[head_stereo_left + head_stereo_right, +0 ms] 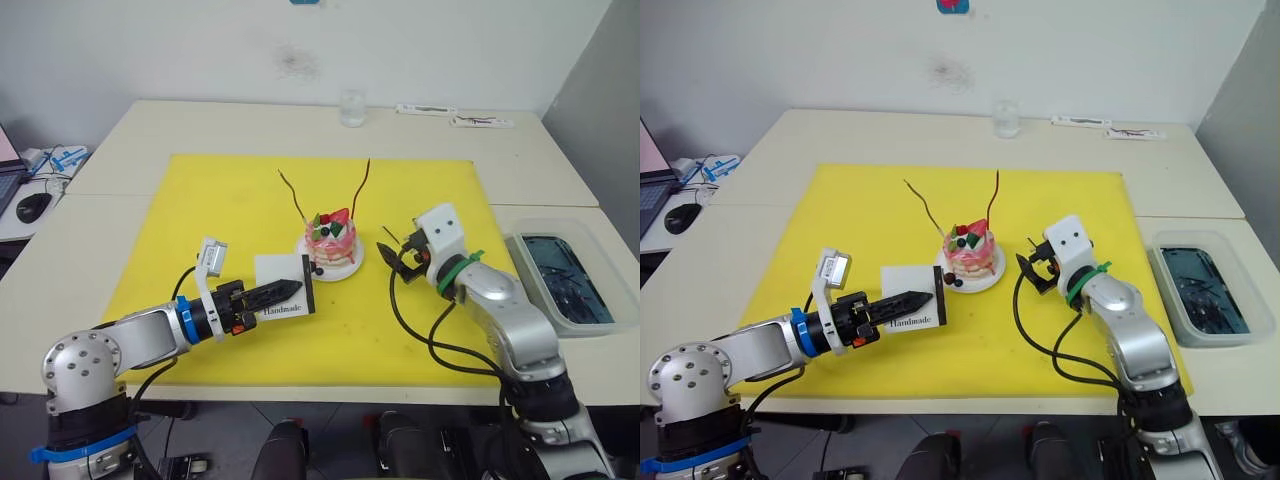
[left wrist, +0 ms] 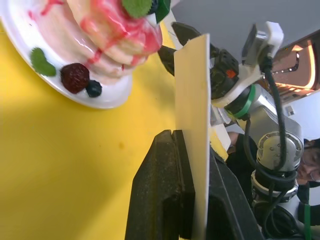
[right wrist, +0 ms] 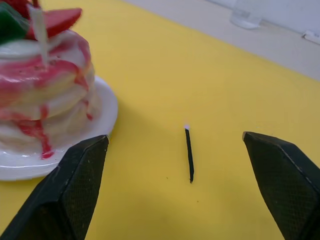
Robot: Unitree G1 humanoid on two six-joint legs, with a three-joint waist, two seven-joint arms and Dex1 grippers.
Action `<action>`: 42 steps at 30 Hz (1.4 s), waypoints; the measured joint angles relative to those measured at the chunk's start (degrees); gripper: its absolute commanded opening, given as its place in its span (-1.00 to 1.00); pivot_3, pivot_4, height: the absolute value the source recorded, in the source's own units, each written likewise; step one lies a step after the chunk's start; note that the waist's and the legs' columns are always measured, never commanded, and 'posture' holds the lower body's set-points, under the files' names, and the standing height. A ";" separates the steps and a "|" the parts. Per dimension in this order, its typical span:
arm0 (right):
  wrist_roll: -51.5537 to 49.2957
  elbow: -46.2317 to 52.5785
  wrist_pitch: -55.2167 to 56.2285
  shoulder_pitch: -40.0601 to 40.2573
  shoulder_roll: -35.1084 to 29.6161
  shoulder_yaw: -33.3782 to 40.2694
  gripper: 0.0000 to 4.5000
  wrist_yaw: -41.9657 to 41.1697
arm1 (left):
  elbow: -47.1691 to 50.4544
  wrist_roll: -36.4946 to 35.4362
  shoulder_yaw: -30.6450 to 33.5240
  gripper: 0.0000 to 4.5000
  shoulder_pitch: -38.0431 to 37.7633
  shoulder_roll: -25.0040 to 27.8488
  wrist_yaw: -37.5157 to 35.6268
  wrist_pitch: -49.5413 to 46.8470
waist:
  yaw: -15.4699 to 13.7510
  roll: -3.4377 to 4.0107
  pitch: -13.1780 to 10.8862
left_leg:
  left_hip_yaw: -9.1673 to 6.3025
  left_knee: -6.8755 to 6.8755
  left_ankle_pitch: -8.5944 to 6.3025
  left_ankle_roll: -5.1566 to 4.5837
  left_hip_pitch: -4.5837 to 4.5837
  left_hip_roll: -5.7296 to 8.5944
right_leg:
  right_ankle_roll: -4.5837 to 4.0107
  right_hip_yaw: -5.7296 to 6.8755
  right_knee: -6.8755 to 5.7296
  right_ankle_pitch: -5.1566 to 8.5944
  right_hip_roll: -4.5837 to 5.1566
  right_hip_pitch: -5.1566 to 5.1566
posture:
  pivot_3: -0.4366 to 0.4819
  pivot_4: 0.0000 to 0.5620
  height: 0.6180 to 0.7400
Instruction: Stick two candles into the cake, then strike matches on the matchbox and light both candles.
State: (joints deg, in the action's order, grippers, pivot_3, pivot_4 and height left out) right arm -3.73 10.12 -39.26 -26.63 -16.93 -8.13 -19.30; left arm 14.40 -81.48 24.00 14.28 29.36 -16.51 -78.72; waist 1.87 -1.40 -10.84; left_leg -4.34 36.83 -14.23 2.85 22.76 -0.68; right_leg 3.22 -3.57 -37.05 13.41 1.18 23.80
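Both long, thin, wavy reddish-brown candles [image 1: 362, 190] already planted in the small round pink-and-white cake [image 1: 331, 240] with the strawberry and dark berries on top, sitting on its little white plate [image 1: 970, 284] mid-way across the yellow mat [image 1: 200, 200]. So sticking looks done, lighting not yet.

Left gripper [image 1: 288, 291] clamped edge-on around the flat white "Handmade" matchbox [image 1: 910, 309], held just left of the plate with the black striking strip [image 1: 939, 294] on the side facing the cake. Looks like light cardboard, so probably easy to crush or let pivot if squeezed wrong; current pinch across the flat faces seems sensible, leaving the strip free.

Right gripper [image 3: 175, 180] hovering low over the mat just right of the cake, black fingers [image 3: 80, 185] spread wide with nothing between them. Short, thin, straight dark match [image 3: 189, 154] with a pale tip lying flat on the mat right between those open fingers, near the plate but not touching.

Guessing on handling:
- next to weightless, stiff but snappable, so gentle squeeze only
- lying flat on a smooth mat, likely to roll or skid away when the fingers close
- best grabbed at the plain end, away from the pale tip, leaving the head sticking out for striking
- probably needs coming down square across the stick, not along it

Candles look flimsy too, so keeping the swing clear of them seems wise.
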 measured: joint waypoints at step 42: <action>0.81 -21.61 8.56 -7.99 6.39 2.39 -0.99 4.39 | -0.45 -6.50 -7.35 -1.00 -2.50 4.30 4.62 9.06 | 0.10 0.01 0.00 | -0.01 0.02 0.00 -0.01 0.04 -0.01 | -0.25 0.01 -0.05 -0.20 -0.03 0.06 | -0.05 -0.47 1.00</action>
State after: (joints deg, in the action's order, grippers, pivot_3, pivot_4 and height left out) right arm -2.91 -11.49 -30.70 -34.62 -10.54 -5.73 -14.91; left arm 13.96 -87.98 16.65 11.78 33.67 -11.88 -69.66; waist 1.97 -1.39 -10.85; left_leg -4.35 36.84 -14.23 2.83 22.81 -0.69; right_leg 2.97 -3.56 -37.10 13.21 1.15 23.86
